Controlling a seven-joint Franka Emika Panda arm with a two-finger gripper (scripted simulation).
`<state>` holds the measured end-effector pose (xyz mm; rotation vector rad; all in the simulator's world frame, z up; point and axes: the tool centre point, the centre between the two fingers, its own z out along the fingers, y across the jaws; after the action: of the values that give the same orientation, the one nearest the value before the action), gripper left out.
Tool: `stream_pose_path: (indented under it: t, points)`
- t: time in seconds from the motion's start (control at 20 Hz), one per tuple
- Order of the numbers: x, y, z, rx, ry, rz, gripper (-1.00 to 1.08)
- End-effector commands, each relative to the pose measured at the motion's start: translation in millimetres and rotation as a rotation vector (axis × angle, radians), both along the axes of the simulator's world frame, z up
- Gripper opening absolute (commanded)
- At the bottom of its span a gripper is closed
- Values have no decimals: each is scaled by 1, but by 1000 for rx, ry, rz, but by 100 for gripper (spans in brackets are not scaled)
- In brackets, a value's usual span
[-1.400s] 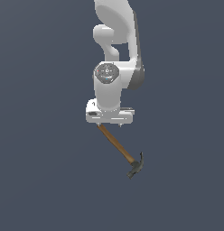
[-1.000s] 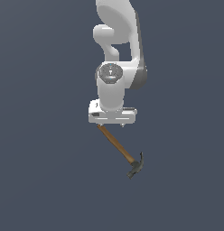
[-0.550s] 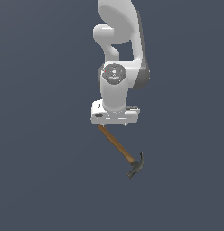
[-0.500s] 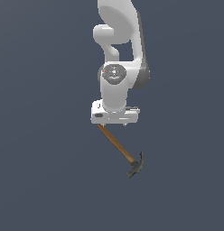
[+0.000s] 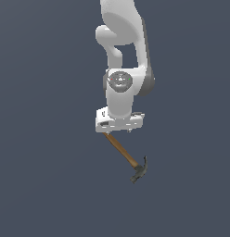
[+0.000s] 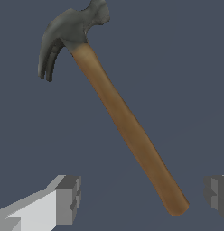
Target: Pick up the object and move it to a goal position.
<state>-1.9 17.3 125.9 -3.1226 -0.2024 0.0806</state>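
The claw hammer lies flat on the plain dark grey surface, its brown wooden handle running on a slant and its dark grey metal head at the end farthest from the gripper. In the wrist view the butt of the handle sits between the two fingertips, closer to one than the other, and touches neither; the rest of the handle and the head stretch away beyond the fingers. The jaws stand wide apart, with open surface showing on both sides of the handle's end, and they have hold of nothing.

In the exterior view the white arm hangs straight down with the gripper pointing at the surface. The near end of the hammer shows just under the hand, and the handle slants away from it toward the exterior view's right, ending in the head with its curved claw. Whether the fingertips have reached the level of the handle or hover above it cannot be told from either view.
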Motion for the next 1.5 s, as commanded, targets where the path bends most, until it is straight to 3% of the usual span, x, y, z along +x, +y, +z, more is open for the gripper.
stream_pose_path:
  t: [0.0,0.7,1.45]
  points:
    - [4,3,-7,-1,-6,51,100]
    - [26,27,-53,2,-47,369,100]
    - [27,30,-78,3,-52,409,100]
